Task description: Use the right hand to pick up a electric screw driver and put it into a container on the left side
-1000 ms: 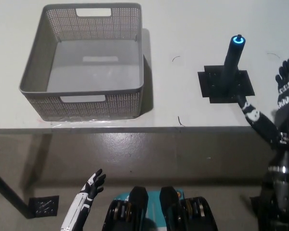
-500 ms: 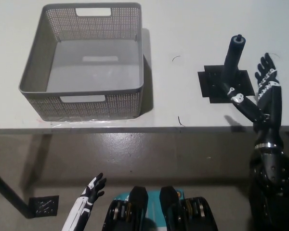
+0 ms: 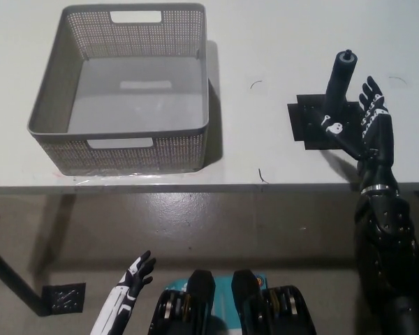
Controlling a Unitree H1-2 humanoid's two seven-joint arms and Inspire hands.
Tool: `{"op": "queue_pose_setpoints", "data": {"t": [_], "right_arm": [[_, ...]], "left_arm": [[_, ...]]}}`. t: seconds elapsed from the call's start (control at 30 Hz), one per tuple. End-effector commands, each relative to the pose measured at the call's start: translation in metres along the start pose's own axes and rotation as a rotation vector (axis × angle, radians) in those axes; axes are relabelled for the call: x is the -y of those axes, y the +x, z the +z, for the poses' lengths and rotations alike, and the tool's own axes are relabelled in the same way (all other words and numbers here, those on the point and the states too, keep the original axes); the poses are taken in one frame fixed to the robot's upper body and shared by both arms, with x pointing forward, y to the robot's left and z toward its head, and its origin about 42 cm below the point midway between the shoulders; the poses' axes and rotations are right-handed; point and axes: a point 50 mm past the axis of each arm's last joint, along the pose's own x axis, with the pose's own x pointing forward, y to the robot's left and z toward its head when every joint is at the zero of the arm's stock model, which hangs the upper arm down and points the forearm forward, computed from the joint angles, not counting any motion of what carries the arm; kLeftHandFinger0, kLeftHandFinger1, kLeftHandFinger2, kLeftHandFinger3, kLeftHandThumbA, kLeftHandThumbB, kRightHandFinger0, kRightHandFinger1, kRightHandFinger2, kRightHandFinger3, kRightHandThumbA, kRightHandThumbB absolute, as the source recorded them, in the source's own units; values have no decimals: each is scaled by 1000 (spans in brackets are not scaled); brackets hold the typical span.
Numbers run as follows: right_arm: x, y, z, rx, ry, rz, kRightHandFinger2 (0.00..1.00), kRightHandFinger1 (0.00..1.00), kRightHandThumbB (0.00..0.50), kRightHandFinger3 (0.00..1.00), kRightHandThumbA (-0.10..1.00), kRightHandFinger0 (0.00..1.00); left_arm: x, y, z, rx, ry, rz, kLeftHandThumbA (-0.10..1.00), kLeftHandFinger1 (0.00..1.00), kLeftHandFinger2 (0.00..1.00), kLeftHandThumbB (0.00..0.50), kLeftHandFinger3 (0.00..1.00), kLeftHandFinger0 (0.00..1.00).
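Observation:
A dark electric screwdriver stands upright on a black square mat at the table's right side. My black right hand is open just to the right of the screwdriver, fingers spread, thumb reaching under it toward the mat; it holds nothing. A grey perforated container stands on the table's left side with nothing in it. My white left hand rests low at the bottom left, below the table edge, fingers apart.
The white table's front edge runs across the middle of the picture, with grey floor below. A dark table leg and its black foot plate show at the lower left.
My right hand has moved left and forward, from the table's right edge to right beside the screwdriver. The blue light on the screwdriver's top no longer shows. The left hand stayed about where it was.

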Motion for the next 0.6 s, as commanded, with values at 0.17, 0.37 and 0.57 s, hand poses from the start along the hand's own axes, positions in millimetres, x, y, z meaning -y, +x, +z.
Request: {"op": "queue_pose_setpoints", "data": {"t": [0.17,0.37,0.57], "right_arm": [[7,30,24,57,34,5,1000,1000,368,1000,1000,1000],[10,39,25,33,20,13,1000,1000,337,1000,1000,1000],[9,43,27,38,5,26,1000,1000,349,1000,1000,1000]], "left_arm": [[-4,-1,5,75,-19,-1,982,1000,1000,274,1000,1000],[-5,-1,5,72,-20,-11,984,1000,1000,271,1000,1000],[-5,1,6,72,-21,-16,989,1000,1000,278,1000,1000]]}}
